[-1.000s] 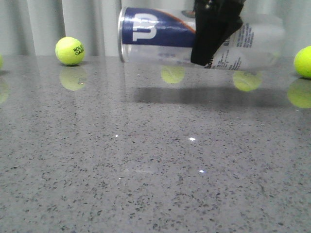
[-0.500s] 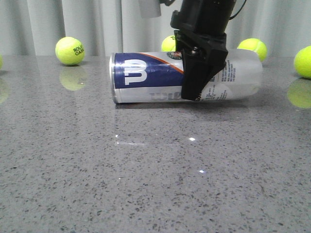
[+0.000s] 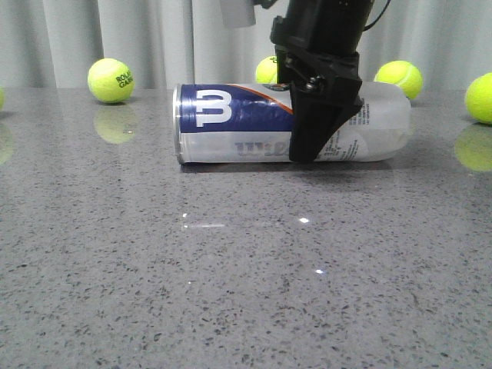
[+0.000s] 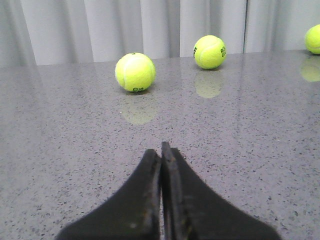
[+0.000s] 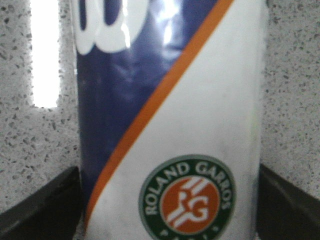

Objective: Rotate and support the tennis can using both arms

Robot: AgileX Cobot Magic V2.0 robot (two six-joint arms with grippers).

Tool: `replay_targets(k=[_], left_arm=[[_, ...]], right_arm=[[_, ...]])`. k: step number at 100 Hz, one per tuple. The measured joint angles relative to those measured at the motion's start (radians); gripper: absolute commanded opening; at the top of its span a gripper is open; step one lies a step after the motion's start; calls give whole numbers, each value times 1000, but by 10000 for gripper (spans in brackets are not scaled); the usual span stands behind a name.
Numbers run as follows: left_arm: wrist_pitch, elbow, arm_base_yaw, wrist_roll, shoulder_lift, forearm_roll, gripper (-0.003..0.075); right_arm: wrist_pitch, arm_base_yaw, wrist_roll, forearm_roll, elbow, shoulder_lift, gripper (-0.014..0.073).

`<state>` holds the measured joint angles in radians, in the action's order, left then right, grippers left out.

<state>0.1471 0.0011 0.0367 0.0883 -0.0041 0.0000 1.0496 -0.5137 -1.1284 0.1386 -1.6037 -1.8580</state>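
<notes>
**Mei:** Tennis can (image 3: 231, 127) lies on its side on the grey table (image 3: 246, 292), a little above the centre of the front view. The metal rim end points to 9 o'clock and the clear end to 3 o'clock.

**Jonas:** And the right gripper (image 3: 311, 150)?

**Mei:** It comes down from 12 o'clock and straddles the can near its middle. In the right wrist view one black finger (image 5: 40, 205) stands on each side of the can (image 5: 170, 125), close against the wall. I judge it is clamped on the can, but the contact itself is blurred there.

**Jonas:** Why hold it at the middle?

**Mei:** I think because a long cylinder balances there, so it does not tip when it is turned. The can's underside seems to rest on the table, which takes the weight.

**Jonas:** Where is the left gripper (image 4: 161, 152)?

**Mei:** Not in the front view. Its own camera shows the fingers pressed together with nothing between them, low over the table, facing three tennis balls (image 4: 135, 72) toward 12 o'clock. The can is not in its sight.

**Jonas:** So the support is not yet given.

**Mei:** That is my judgement. Only one arm is at the can, and the left arm must come to an end of it.
</notes>
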Motion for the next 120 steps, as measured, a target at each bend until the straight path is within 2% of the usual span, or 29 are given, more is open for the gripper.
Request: replay_targets(k=[25,32,37,52,60,72,89,96,108,120], left_arm=[[0,0,0,0,0,0,-19],[0,0,0,0,0,0,-19],[0,0,0,0,0,0,-19],[0,0,0,0,0,0,-19],[0,0,0,0,0,0,-19],[0,0,0,0,0,0,-19],[0,0,0,0,0,0,-19],[0,0,0,0,0,0,-19],[0,0,0,0,0,0,-19],[0,0,0,0,0,0,-19]], right_arm=[[66,0,0,2,-54,87,640],[105,0,0,2,-68,120,591],[129,0,3,2,-75,145,509],[168,0,130,2,-81,206,97],[173,0,208,2,-83,223,-70],[191,0,356,2,-85,233,-69],[195,10,738,8,-82,243,-69],[181,20,856,8,-55,259,-69],[65,24,984,8,50,328,-69],[-89,24,1041,15,196,435,-69]])
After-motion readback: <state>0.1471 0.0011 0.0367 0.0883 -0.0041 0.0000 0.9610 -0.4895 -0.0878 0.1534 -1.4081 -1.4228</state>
